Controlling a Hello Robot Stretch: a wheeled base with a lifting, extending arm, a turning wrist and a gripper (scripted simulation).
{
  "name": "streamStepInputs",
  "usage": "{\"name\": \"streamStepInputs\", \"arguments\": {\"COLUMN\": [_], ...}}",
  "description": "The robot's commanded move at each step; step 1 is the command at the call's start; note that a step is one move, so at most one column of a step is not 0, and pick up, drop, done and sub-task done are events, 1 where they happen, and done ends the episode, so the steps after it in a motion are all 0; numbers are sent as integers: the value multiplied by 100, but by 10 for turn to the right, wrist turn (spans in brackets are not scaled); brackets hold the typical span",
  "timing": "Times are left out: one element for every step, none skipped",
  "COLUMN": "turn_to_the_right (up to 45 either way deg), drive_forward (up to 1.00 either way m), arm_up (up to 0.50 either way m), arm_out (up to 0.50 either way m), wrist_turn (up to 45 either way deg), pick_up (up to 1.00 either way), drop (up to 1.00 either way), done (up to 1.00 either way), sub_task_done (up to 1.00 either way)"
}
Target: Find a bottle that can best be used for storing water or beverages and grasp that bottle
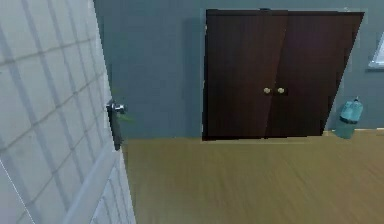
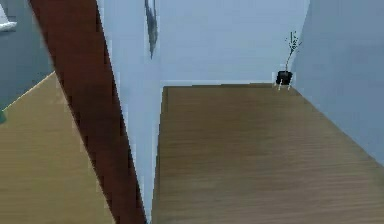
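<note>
White door [image 1: 50, 110], dark double doors [image 1: 278, 75], bluish bottle [image 1: 348, 118]

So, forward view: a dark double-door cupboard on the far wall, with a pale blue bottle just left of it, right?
Not quite. The pale blue bottle is to the right of the dark double-door cupboard, not left of it. The forward view shows it near that view's right edge. The cupboard does stand on the far wall.

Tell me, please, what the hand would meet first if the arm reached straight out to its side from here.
Likely the pale far wall: only bare wooden floor lies before it. The pale upright panel stands left of that line, the potted plant right of it; depth is uncertain.
</note>
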Motion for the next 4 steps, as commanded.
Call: {"name": "streamStepInputs", "arguments": {"turn_to_the_right": [60,0,150,0], "drive_forward": [0,75,0,65], "arm_up": [0,0,0,0], "arm_out": [0,0,0,0], "wrist_turn": [0,0,0,0], "pick_up": [0,0,0,0], "drop": [0,0,0,0], "done": [0,0,0,0], "sub_task_done": [0,0,0,0]}}
